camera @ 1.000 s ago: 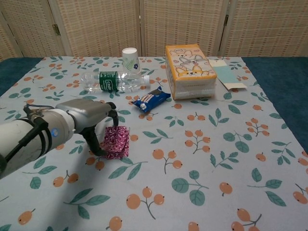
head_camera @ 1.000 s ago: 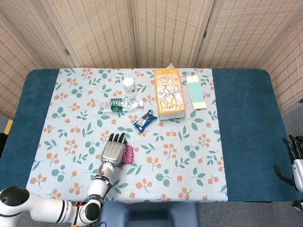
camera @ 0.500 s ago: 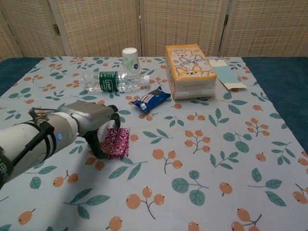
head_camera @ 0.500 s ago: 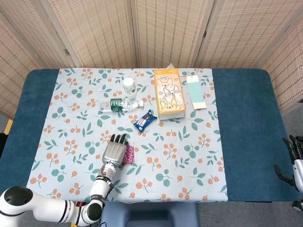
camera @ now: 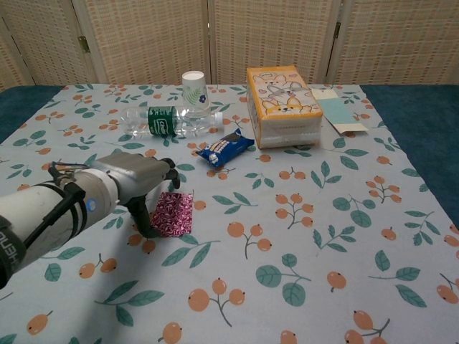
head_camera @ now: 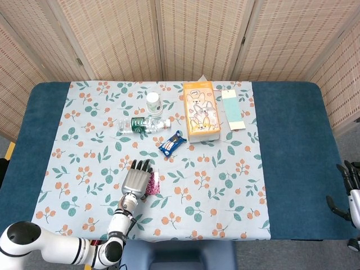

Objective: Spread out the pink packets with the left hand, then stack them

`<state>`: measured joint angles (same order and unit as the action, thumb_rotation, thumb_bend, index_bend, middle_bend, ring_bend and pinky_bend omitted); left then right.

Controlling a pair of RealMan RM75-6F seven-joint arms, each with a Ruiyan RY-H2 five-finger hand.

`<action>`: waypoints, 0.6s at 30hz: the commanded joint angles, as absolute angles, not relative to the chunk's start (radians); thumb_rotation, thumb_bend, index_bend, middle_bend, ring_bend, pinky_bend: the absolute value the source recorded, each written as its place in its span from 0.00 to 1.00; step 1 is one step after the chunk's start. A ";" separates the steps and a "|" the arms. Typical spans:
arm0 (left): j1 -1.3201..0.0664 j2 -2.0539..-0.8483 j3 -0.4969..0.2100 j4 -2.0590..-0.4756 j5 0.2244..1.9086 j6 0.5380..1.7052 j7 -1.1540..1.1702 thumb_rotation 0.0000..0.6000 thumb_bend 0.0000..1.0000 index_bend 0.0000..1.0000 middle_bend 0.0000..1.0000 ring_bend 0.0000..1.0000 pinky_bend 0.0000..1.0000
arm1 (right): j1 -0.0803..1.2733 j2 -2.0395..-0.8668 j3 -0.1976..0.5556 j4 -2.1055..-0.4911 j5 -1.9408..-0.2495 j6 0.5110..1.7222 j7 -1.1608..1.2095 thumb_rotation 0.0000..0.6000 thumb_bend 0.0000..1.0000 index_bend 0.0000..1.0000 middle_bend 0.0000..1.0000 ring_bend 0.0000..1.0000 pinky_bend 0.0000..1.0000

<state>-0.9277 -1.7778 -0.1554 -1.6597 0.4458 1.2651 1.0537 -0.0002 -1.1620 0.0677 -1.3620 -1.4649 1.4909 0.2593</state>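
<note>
- Left hand (camera: pixel 136 179) sits over the left part of the pink packets (camera: pixel 172 213); fingers extend forward and slightly down, tips at the packets' far-left edge. Thumb (camera: pixel 145 218) reaches down along the left side of the pile. Whether it is pinching a packet or only pressing on it: cannot tell from either view.
- Pink packets lie on the floral tablecloth (camera: pixel 301 215), near-left of centre, well apart from the blue snack packet (camera: pixel 226 147) and the lying water bottle (camera: pixel 168 122) further back.
- Pile reads as one squarish pink patch in the chest view; no separate packets visible, so spreading is judged not yet done.
- Step in hand (judgement): spread. Keep fingertips flat on the top packet only, with light downward pressure, and slide sideways so the layers shear apart. Too much pressure would likely drag the whole pile.
- Orientation: the packets' long axis runs roughly near-to-far, tilted slightly, with the far edge leaning right. In the head view (head_camera: pixel 152 183) only a narrow strip shows beside the hand.
- Right hand (head_camera: pixel 351 188) is at the far-right edge, off the cloth, fingers apart and holding nothing.
</note>
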 commanded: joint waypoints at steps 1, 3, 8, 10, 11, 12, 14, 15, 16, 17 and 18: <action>-0.928 -1.776 -0.157 -1.664 0.441 1.263 1.055 1.00 0.27 0.20 0.00 0.00 0.00 | -0.001 -1.161 0.068 -1.362 -1.465 1.492 0.260 1.00 0.38 0.00 0.00 0.00 0.00; -0.928 -1.774 -0.156 -1.668 0.443 1.264 1.057 1.00 0.27 0.19 0.00 0.00 0.00 | -0.001 -1.161 0.068 -1.363 -1.465 1.492 0.259 1.00 0.38 0.00 0.00 0.00 0.00; -0.918 -1.749 -0.158 -1.704 0.464 1.273 1.034 1.00 0.27 0.16 0.00 0.00 0.00 | -0.002 -1.159 0.068 -1.367 -1.468 1.496 0.257 1.00 0.39 0.00 0.00 0.00 0.00; -0.904 -1.722 -0.157 -1.731 0.495 1.279 1.005 1.00 0.27 0.16 0.00 0.00 0.00 | -0.002 -1.156 0.068 -1.371 -1.469 1.498 0.255 1.00 0.39 0.00 0.00 0.00 0.00; -0.897 -1.707 -0.157 -1.745 0.510 1.281 0.990 1.00 0.27 0.16 0.00 0.00 0.00 | -0.003 -1.154 0.068 -1.373 -1.469 1.498 0.255 1.00 0.38 0.00 0.00 0.00 0.00; -0.885 -1.684 -0.158 -1.764 0.533 1.282 0.963 1.00 0.27 0.16 0.00 0.00 0.00 | -0.003 -1.152 0.068 -1.376 -1.471 1.499 0.255 1.00 0.38 0.00 0.00 0.00 0.00; -0.863 -1.644 -0.160 -1.794 0.574 1.285 0.914 1.00 0.27 0.16 0.00 0.00 0.00 | -0.003 -1.146 0.067 -1.383 -1.474 1.501 0.256 1.00 0.38 0.00 0.00 0.00 0.00; -0.848 -1.615 -0.158 -1.811 0.608 1.289 0.881 1.00 0.27 0.16 0.00 0.00 0.00 | -0.003 -1.143 0.066 -1.387 -1.476 1.500 0.257 1.00 0.38 0.00 0.00 0.00 0.00; -0.835 -1.592 -0.154 -1.823 0.636 1.292 0.858 1.00 0.27 0.16 0.00 0.00 0.00 | -0.002 -1.139 0.066 -1.391 -1.478 1.500 0.259 1.00 0.38 0.00 0.00 0.00 0.00; -0.822 -1.568 -0.150 -1.834 0.666 1.297 0.833 1.00 0.27 0.16 0.00 0.00 0.00 | -0.002 -1.136 0.065 -1.395 -1.481 1.500 0.261 1.00 0.38 0.00 0.00 0.00 0.00; -0.802 -1.537 -0.143 -1.845 0.714 1.307 0.796 1.00 0.27 0.17 0.00 0.00 0.00 | 0.000 -1.130 0.064 -1.401 -1.485 1.500 0.264 1.00 0.38 0.00 0.00 0.00 0.00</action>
<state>-0.8489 -1.6092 -0.1543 -1.8032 0.6249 1.2890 0.8741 -0.0013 -1.1335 0.0648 -1.3976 -1.4817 1.4999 0.2615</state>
